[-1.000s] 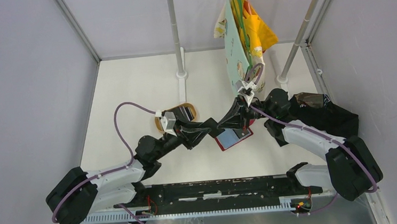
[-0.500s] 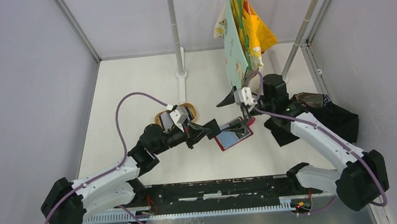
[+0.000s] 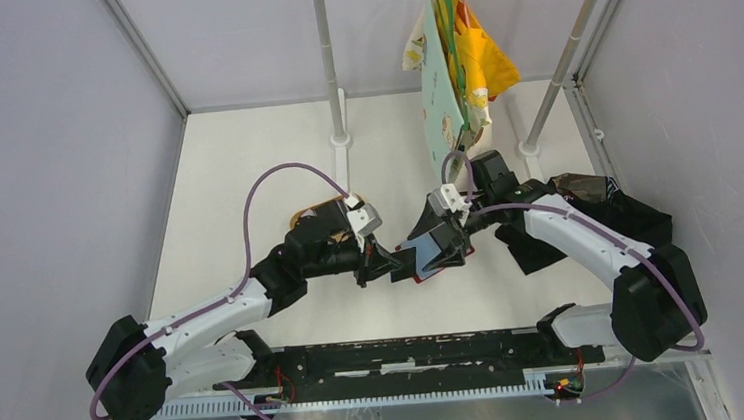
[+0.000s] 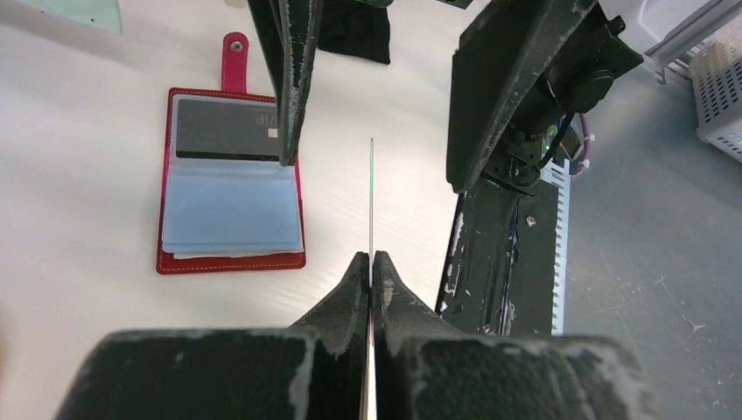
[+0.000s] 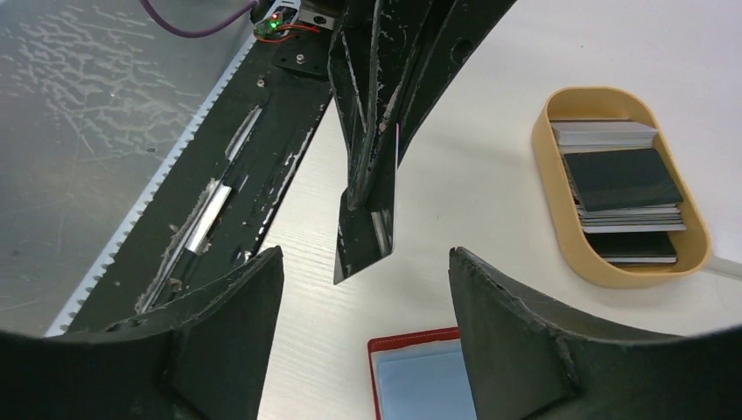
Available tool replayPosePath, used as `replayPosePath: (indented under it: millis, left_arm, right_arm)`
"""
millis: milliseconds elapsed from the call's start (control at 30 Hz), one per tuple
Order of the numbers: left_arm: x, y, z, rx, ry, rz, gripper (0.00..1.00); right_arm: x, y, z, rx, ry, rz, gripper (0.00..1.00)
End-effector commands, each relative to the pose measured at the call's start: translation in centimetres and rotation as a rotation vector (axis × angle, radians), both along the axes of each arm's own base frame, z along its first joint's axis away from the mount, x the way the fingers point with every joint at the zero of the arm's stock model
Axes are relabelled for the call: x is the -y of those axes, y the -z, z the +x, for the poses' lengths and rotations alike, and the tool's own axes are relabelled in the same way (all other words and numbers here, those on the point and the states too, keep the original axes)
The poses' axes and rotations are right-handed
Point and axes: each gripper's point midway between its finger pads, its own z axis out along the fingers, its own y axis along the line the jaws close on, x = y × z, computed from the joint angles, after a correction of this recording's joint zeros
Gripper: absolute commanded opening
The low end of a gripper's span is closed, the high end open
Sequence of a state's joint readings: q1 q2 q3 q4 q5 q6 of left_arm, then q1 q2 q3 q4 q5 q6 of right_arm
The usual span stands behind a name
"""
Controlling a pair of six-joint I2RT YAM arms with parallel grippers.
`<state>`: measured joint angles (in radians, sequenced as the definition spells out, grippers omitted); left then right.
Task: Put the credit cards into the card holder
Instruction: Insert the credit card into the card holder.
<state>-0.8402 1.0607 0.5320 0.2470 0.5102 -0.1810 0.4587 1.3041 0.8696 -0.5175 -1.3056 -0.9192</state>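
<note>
I've got the left pincer [image 4: 371, 262] clamped on one credit card [image 4: 371, 192], and the right pincer [image 5: 363, 254] gapes wide, empty. The card holder [image 4: 229, 261] under the right pincer lies open with one dark card [image 4: 223, 131] in it. The tray [image 5: 560, 236] beyond it holds card stacks [image 5: 621, 179].

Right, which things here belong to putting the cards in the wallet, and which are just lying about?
For the job:
red wallet, open on the table
dark card tucked in one pocket
held card, pinched in the left gripper
stacked cards in the tan tray

Lying about:
hanging clothes
black cloth
white basket
</note>
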Motion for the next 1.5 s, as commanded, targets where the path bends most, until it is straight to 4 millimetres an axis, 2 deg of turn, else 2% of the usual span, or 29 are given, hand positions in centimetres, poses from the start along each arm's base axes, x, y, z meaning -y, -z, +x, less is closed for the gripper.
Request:
replayPosePath:
  millis: [0, 167, 267, 400, 500, 533, 633, 733, 767, 833, 867, 900, 1000, 1167, 1200, 1267, 1333, 1367, 1467]
  left_arm:
    - [0.7, -2.3, 0.2, 0.102, 0.045, -0.044, 0.02]
    - [0.7, -2.2, 0.3, 0.102, 0.035, -0.049, 0.02]
    - [0.7, -2.0, 0.4, 0.098, 0.032, -0.046, 0.02]
    - [0.6, -2.1, 0.7, 0.101, 0.013, -0.048, 0.02]
    - [0.4, -2.2, 0.9, 0.106, -0.011, -0.055, 0.03]
    - [0.3, -2.2, 1.1, 0.103, -0.029, -0.055, 0.08]
    - [-0.9, -1.7, 2.5, 0.098, -0.153, -0.05, 0.3]
    - [-3.3, -1.0, 4.0, 0.094, -0.333, -0.059, 0.54]
    - [-4.2, -1.4, 4.2, 0.093, -0.39, -0.091, 0.63]
    - [-5.8, -1.3, 4.6, 0.049, -0.506, -0.172, 0.85]
    - [-6.8, -0.3, 4.8, -0.006, -0.574, -0.202, 0.97]
    - [-7.4, 0.1, 4.9, -0.044, -0.62, -0.236, 0.99]
    - [-7.4, 1.1, 4.5, -0.141, -0.64, -0.276, 0.98]
    - [-5.2, 2.9, 4.8, -0.305, -0.634, -0.235, 0.92]
    - [-4.7, 4.0, 5.2, -0.326, -0.642, -0.185, 0.9]
    - [-3.8, 5.0, 6.2, -0.327, -0.654, -0.103, 0.87]
    - [-2.6, 5.3, 7.3, -0.31, -0.652, -0.029, 0.86]
    - [-1.7, 4.7, 8.3, -0.294, -0.652, -0.011, 0.86]
    - [0.2, 5.3, 10.9, -0.263, -0.669, 0.081, 0.85]
  right_arm:
    - [-0.8, -1.4, 0.0, -0.064, -0.006, 0.009, 0.7]
    - [-1.7, -1.1, 0.2, -0.095, 0.031, -0.004, 0.55]
    - [-1.9, -1.6, 0.1, -0.1, 0.027, 0.003, 0.42]
    - [-2.0, -1.7, 0.2, -0.103, 0.033, 0.002, 0.23]
    - [-2.0, -1.7, 0.3, -0.112, 0.037, -0.005, 0.04]
    - [-2.0, -1.7, 0.4, -0.114, 0.04, -0.013, 0.01]
    - [-1.7, -1.4, 1.4, -0.078, 0.085, -0.063, 0.0]
    - [-0.8, -0.8, 3.7, -0.031, 0.202, -0.141, 0.0]
    - [-0.3, -0.3, 4.4, -0.015, 0.247, -0.177, 0.0]
    - [0.8, 0.6, 5.4, 0.008, 0.32, -0.241, 0.0]
    - [1.3, 1.0, 5.7, 0.006, 0.342, -0.27, 0.0]
    - [1.8, 1.3, 6.0, 0.005, 0.366, -0.295, 0.0]
    - [3.3, 2.2, 6.9, -0.047, 0.432, -0.335, 0.0]
    - [5.1, 3.1, 8.6, -0.085, 0.5, -0.368, 0.0]
    - [5.5, 3.2, 8.9, -0.089, 0.516, -0.373, 0.0]
    - [6.2, 3.0, 9.4, -0.095, 0.543, -0.369, 0.0]
    - [7.1, 2.7, 9.9, -0.098, 0.57, -0.355, 0.0]
    - [7.5, 2.5, 10.1, -0.1, 0.582, -0.348, 0.0]
    - [8.6, 2.1, 10.3, -0.11, 0.596, -0.331, 0.0]
